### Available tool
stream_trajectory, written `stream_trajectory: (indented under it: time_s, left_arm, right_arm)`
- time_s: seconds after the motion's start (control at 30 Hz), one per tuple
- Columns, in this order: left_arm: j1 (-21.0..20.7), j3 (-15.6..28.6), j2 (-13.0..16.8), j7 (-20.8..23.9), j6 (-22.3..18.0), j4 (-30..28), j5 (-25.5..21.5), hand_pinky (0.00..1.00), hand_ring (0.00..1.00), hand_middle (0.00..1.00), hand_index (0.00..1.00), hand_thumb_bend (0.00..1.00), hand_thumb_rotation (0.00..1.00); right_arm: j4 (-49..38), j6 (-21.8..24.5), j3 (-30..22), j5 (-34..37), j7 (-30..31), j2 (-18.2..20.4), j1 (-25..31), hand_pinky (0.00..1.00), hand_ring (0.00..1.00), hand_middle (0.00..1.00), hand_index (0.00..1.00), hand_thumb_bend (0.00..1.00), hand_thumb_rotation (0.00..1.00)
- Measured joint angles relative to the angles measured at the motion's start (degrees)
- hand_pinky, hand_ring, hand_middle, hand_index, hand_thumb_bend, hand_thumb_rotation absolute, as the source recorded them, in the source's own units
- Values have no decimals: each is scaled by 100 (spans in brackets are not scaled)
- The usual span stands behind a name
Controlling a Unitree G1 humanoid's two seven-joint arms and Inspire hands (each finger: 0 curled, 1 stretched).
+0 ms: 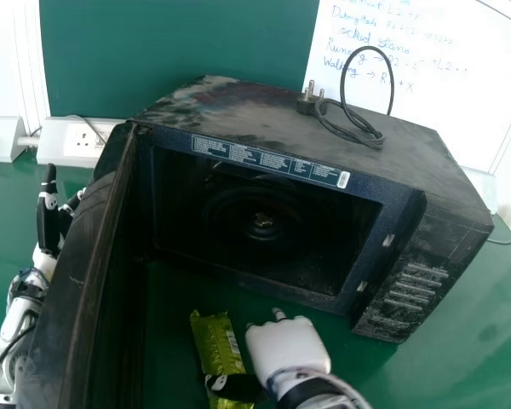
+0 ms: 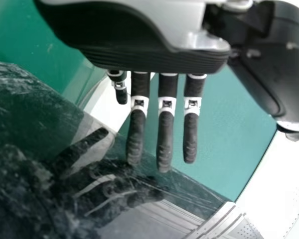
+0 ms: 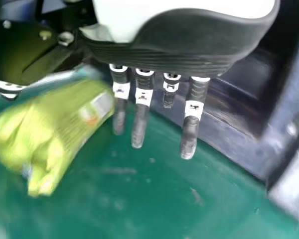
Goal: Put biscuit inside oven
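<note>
The right hand (image 1: 288, 348) is low in the head view, just right of the green biscuit packet (image 1: 217, 345), its dark thumb lying across the packet's near end. In the right wrist view the right hand (image 3: 139, 112) has straight fingers, and the packet (image 3: 55, 124) lies beside them on the thumb's side. The black oven (image 1: 358, 213) stands beyond, door (image 1: 89, 281) swung open to the left. Outside the door, at the head view's left, is the left hand (image 1: 48, 217); in the left wrist view the left hand (image 2: 164, 134) has straight fingers beside the door's glossy surface.
A cable with a plug (image 1: 349, 119) lies on the oven's top. Behind are a green panel, a whiteboard with writing (image 1: 409, 51) and a wall socket (image 1: 81, 141). The green table (image 1: 417, 375) extends right of the oven.
</note>
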Motion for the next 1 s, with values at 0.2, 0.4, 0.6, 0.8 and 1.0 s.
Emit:
stream_trajectory:
  time_s: [0.2, 0.4, 0.6, 0.8, 1.0]
  left_arm:
    - [-4, -23, -31, -1, -8, 3, -3, 23, 31, 40, 49, 52, 8]
    - [-55, -46, -128, -11, -122, 84, 22, 23, 31, 40, 49, 52, 8]
    - [-92, -69, -178, -71, -203, 160, 74, 22, 31, 39, 49, 52, 8]
    - [-100, -89, -212, -116, -234, 167, 109, 22, 31, 40, 49, 52, 8]
    - [-95, -105, -240, -95, -233, 97, 113, 23, 31, 40, 49, 52, 8]
  right_arm:
    - [119, -382, 7, 410, 270, -314, -332, 46, 53, 63, 64, 100, 100]
    - [249, -444, 70, 614, 467, -286, -569, 51, 53, 62, 64, 100, 100]
    - [472, -269, 104, 548, 749, -124, -762, 53, 56, 66, 69, 98, 100]
    - [750, -30, 176, 326, 355, -96, -742, 51, 55, 64, 69, 98, 100]
    - [1043, 104, 328, 93, 111, -73, -851, 48, 53, 63, 66, 100, 100]
